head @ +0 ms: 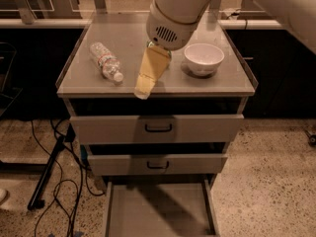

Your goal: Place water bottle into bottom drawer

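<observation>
The water bottle (106, 62) is lying on its side at the left of the cabinet top (224, 84), cap end pointing toward the front edge. It is small, clear and crinkled, with a white screw cap and a pale label carrying red marks. The thin ribbed wall is likely to be yielding under pressure and rolling easily on the smooth grey surface.

The gripper (142, 92) is hanging over the front centre of the cabinet top, just right of the bottle and apart from it. It is showing as a tan, tapering wedge below a white rounded wrist housing. Whether it is open or closed cannot be told from this angle.

A white glossy bowl (204, 58) is sitting at the right of the cabinet top.

The step in hand is judged to be the approach to the bottle. The gripper should be moving left, aligning across the bottle's short axis, and closing on the mid-body near the label, not the cap.

Below the cabinet top, past two handled drawers, the bottom drawer (158, 214) is standing pulled out, a flat grey tray with thin side walls.
</observation>
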Available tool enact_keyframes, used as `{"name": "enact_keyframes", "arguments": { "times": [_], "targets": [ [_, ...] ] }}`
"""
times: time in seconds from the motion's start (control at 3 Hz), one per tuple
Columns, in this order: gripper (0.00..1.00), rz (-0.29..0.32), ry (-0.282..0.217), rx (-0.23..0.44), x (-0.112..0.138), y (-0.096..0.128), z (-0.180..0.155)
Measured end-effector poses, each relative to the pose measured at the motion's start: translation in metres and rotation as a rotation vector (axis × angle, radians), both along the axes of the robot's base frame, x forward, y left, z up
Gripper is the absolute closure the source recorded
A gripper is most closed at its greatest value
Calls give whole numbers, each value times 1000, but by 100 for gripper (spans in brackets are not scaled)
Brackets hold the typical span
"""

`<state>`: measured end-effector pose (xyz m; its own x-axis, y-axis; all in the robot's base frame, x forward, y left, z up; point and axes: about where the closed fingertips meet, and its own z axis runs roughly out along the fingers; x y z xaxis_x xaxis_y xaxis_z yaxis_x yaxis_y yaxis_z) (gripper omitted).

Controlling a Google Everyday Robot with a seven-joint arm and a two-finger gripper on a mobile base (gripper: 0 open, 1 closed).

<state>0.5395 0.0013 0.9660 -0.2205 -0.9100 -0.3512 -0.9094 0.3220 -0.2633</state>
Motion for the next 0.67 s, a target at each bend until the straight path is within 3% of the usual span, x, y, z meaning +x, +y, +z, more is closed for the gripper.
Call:
{"name": "enact_keyframes", "arguments": {
  "times": [0.67],
  "targets": [
    [0,-27,-7,35,13,8,5]
  ]
}}
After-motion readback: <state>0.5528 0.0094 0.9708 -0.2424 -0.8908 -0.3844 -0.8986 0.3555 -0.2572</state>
